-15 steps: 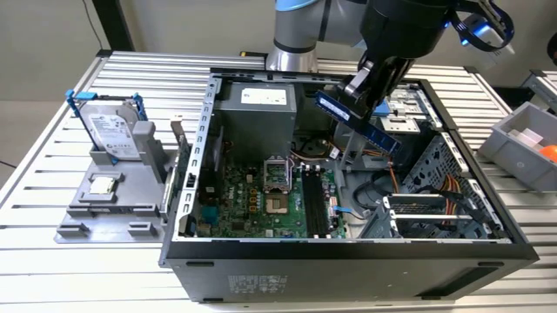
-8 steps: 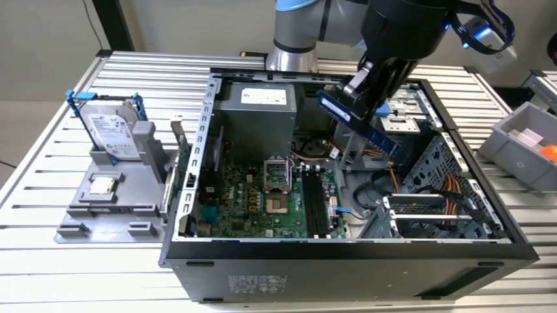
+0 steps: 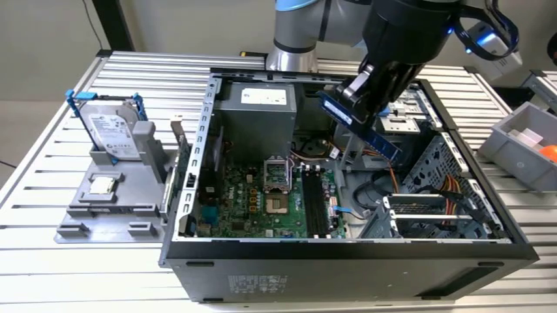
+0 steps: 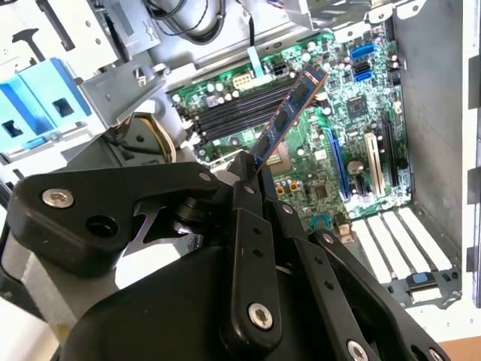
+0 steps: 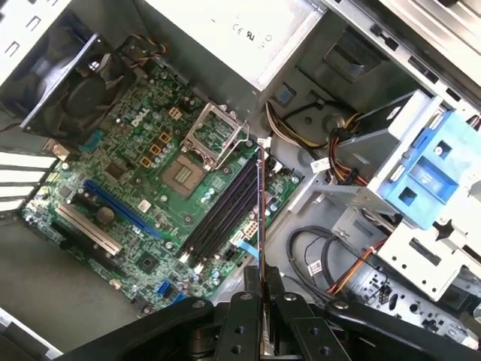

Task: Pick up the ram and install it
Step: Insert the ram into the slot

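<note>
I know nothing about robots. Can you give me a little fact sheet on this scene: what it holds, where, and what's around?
Holding: the hand, shut on the middle of the ram
Ram position: tilted, in the air over the open computer case, not in a slot
Underneath: green motherboard with black memory slots
Exterior view's left: hard drive standing in a gray stand
Exterior view's right: gray bin

Robotics lab: slotted aluminium bench [image 3: 78, 280], opened computer case [image 3: 348, 277], parts bin [image 3: 512, 138].
</note>
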Available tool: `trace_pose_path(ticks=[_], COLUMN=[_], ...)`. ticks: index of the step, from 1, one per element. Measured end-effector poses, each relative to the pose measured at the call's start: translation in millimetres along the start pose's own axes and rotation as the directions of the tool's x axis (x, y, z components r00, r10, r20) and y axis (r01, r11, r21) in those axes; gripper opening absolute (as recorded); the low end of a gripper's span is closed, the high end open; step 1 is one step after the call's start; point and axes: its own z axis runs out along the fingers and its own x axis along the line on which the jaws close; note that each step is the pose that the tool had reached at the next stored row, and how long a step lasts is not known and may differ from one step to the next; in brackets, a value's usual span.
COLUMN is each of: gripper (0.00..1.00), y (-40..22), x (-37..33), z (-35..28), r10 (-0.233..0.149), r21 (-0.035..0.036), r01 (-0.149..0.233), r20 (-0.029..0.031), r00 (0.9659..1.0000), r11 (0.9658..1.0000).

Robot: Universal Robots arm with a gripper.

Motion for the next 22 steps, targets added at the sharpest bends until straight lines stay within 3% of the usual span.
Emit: trace_pose_path(ticks=[8, 14, 22], gripper=[0.00, 0.00, 0.00], y=[-6.0, -6.3, -6.3], x=[4.5, 4.6, 4.8], z=[-0.5, -0.5, -0.4], r10=[0.043, 0.090, 0.167], r21=[0.0015, 0.0036, 0.0066], r01=[-0.043, -0.090, -0.167], r20=[0.0017, 0.0043, 0.0090], r00=[0.9991, 0.9959, 0.9859], r11=[0.9991, 0.9960, 0.9859])
